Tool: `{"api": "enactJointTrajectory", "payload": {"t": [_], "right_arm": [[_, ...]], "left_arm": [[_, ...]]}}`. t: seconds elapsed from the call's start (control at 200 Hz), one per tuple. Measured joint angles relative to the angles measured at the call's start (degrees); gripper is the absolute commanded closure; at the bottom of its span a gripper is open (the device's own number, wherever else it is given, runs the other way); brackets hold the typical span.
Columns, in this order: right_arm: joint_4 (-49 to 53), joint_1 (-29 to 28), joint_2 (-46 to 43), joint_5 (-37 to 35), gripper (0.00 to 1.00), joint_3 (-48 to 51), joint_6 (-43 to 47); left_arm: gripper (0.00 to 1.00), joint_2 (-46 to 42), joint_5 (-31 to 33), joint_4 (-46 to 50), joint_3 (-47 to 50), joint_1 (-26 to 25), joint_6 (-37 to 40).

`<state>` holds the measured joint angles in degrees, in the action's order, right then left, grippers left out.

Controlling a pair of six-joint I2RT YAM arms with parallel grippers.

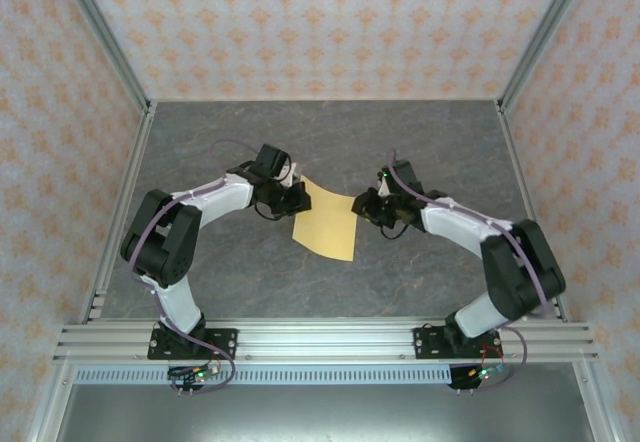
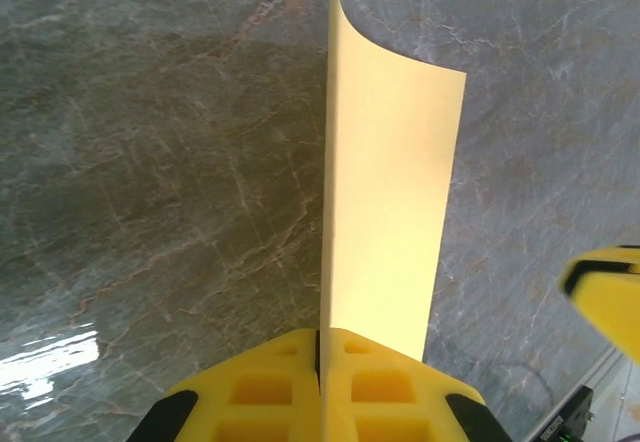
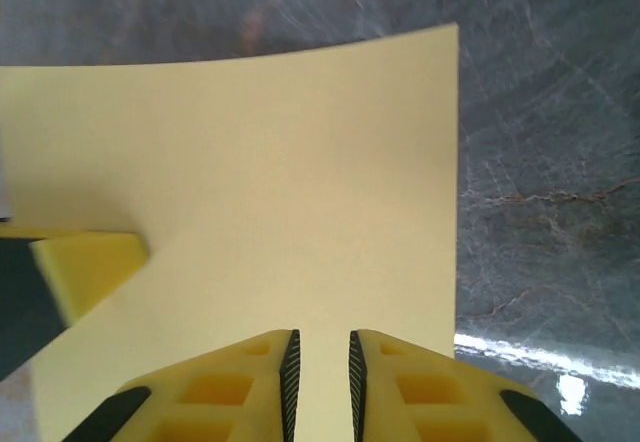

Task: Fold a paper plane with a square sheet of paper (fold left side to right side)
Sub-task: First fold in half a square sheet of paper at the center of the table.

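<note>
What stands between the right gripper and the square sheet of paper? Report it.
Nothing visible. The right gripper, jaws slightly apart, is right at the square sheet of paper. The left gripper is shut on the sheet's opposite side, out of the way.

No writing, labels, brands, numbers or signs can be read; the sheet of paper (image 1: pixel 328 222) is plain and unmarked.

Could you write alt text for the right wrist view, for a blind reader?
A yellow-orange sheet of paper covers most of the view, over the grey table. At the bottom, the right gripper has its jaws a narrow gap apart; at the left, the left gripper pinches the sheet.
</note>
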<state>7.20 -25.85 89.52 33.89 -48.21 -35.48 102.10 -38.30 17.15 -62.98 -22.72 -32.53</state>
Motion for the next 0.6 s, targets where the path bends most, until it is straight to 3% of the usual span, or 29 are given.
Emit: {"api": "enactJointTrajectory", "payload": {"t": [0.165,0.56,0.595], "right_arm": [[-1.53,-0.83,6.47,1.29,0.77,-1.86,-0.57],[-5.05,-1.4,10.51,3.93,0.76,-3.43,-0.9],[-5.05,-1.4,11.23,3.96,0.76,-3.43,-0.92]], "left_arm": [[1.0,-1.16,1.77,-0.68,3.82,0.04,-2.05],[1.0,-2.36,3.28,-2.67,6.03,0.66,-4.72],[0.95,-2.36,3.26,-2.67,6.03,0.66,-4.72]]}}
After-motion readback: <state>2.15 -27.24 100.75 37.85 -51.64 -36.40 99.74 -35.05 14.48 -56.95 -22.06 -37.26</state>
